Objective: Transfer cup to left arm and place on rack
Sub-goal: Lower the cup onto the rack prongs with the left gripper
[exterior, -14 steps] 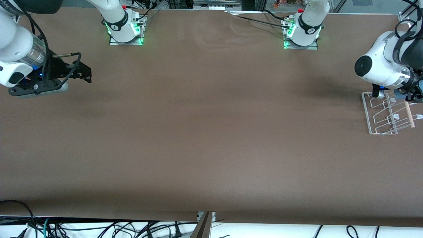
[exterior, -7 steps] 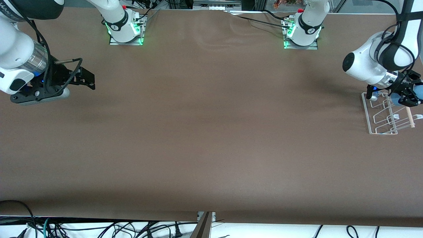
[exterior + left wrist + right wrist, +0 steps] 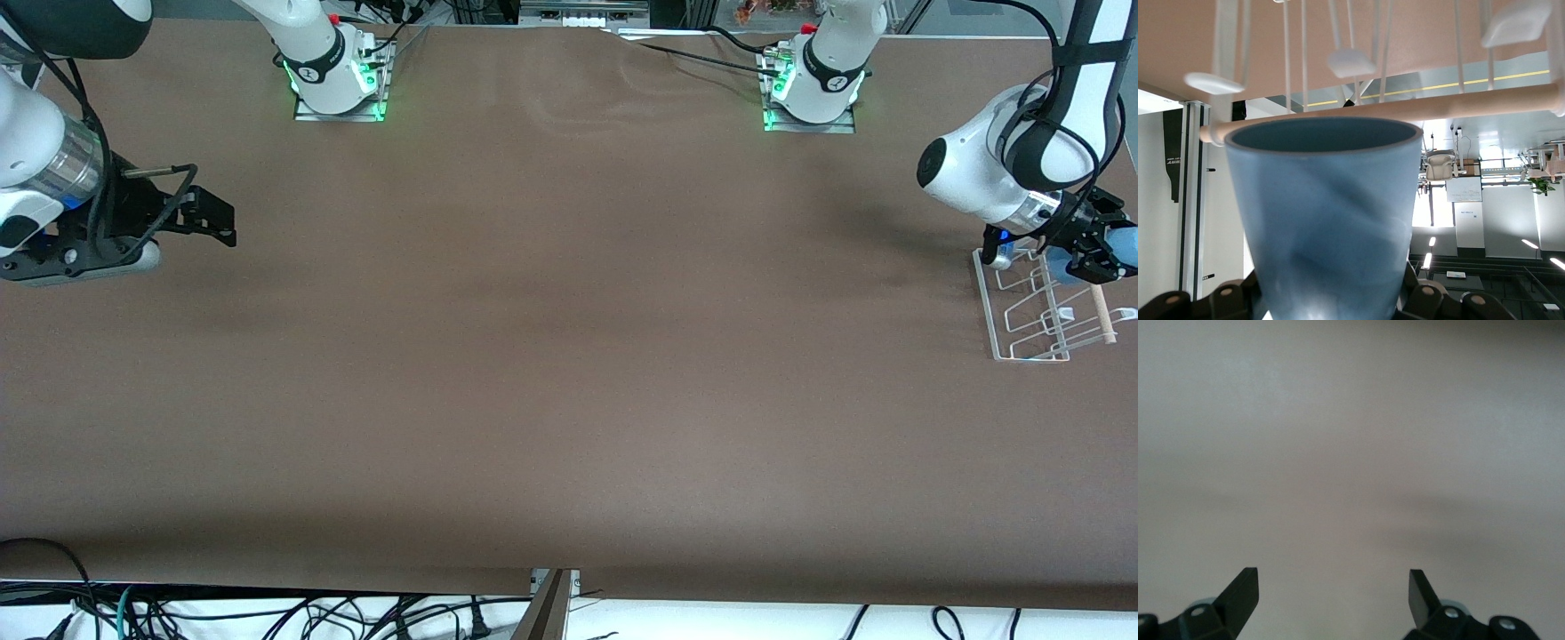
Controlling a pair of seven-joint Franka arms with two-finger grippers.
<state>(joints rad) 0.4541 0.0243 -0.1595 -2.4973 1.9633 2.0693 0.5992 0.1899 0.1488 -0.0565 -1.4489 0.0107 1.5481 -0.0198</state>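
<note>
Two arms: we see both Franka arms reaching from their bases out to the two ends of a brown tabletop (image 3: 569,356).
Left gripper: the left gripper (image 3: 1101,252) hangs over the rack, clenched on the cup.
Cup: the light-blue cup (image 3: 1122,244) is held in the air above the end of the rack farther from the front camera, not resting on it.
Rack: the white wire rack (image 3: 1031,311) sits at the left arm's end of the tabletop, with a pale wooden rod (image 3: 1102,311) along one side.
Right gripper: the right gripper (image 3: 218,218) waits over bare tabletop at the right arm's end, its fingers spread and holding nothing.
Front view only: we get the whole layout here, with the arms well apart, but the cup is a small blue patch largely hidden by the gripper.
Left wrist view only: the cup (image 3: 1325,220) fills the picture, its open mouth turned toward the rack's upright loops (image 3: 1351,63) and the rod (image 3: 1405,107), which lies just past its rim.
Right wrist view only: we see two dark fingertips (image 3: 1241,590) set wide apart, with plain tabletop (image 3: 1351,453) between them.
</note>
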